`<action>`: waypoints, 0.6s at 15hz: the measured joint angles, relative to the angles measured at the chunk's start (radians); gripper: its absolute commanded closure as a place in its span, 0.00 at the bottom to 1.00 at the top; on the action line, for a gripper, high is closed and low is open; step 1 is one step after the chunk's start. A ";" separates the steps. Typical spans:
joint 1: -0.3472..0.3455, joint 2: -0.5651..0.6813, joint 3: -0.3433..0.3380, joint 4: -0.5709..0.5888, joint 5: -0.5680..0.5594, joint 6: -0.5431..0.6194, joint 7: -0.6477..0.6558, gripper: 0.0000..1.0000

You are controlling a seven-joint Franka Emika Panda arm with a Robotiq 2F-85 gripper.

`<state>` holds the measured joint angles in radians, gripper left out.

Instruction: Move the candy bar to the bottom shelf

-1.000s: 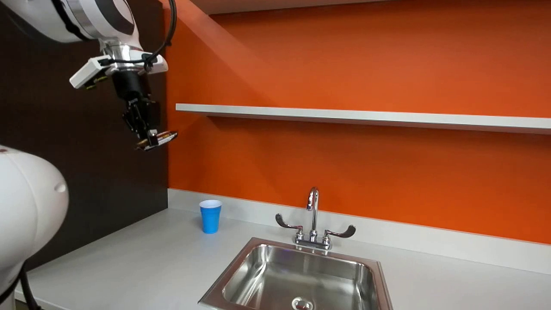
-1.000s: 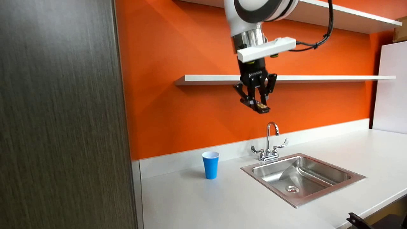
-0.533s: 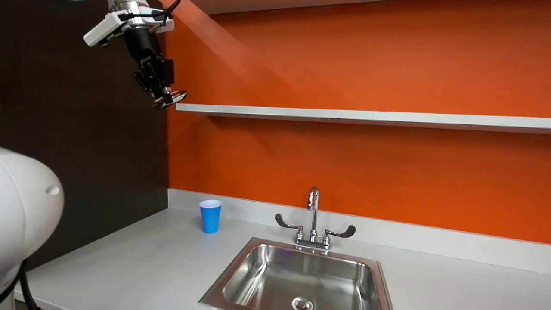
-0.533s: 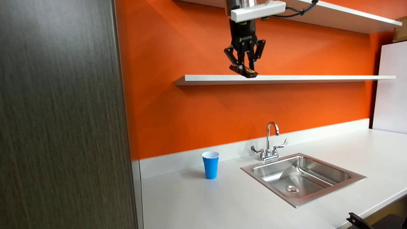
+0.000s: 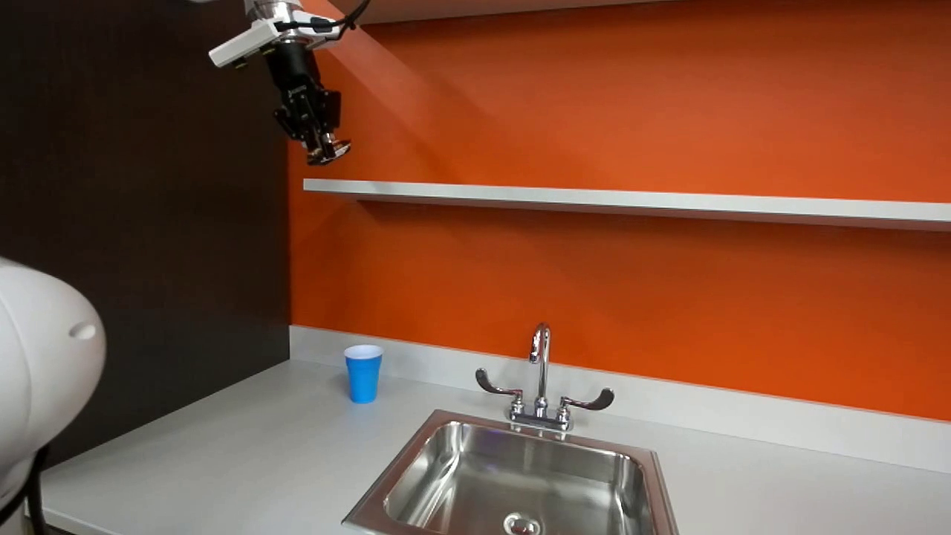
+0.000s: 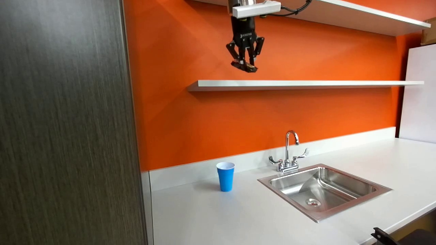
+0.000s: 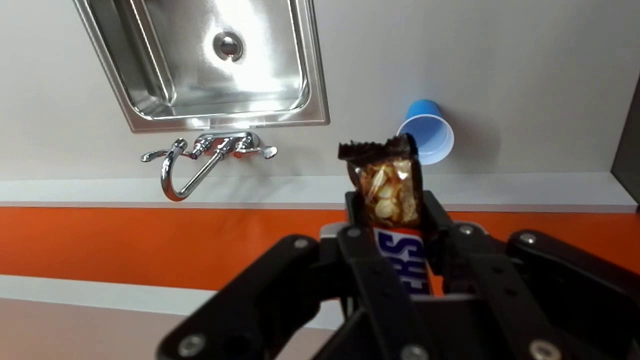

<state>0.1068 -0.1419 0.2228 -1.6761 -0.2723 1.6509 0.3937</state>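
The gripper [image 6: 247,63] is clamped tight across the candy bar [image 7: 391,192], ends left free. It's held high, I'd guess, to clear the bottom shelf [image 6: 306,83].

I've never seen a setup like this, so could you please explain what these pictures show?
This is a robot arm with a black two-fingered claw. Two views come from outside it; the wrist view comes from the arm's end, looking down past the claw. On the grey countertop stands a blue cup, near a built-in steel sink with a faucet. The claw grips a wrapped candy bar in mid-air; in both exterior views it shows higher than the lower wall shelf, not touching it.
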 measured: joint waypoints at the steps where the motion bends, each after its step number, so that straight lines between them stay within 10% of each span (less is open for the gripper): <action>1: 0.000 0.040 0.000 0.048 -0.010 -0.015 -0.005 0.93; 9: 0.034 0.313 -0.033 0.385 -0.052 -0.093 -0.038 0.93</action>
<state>0.1405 0.1707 0.1896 -1.2911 -0.3246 1.5576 0.3560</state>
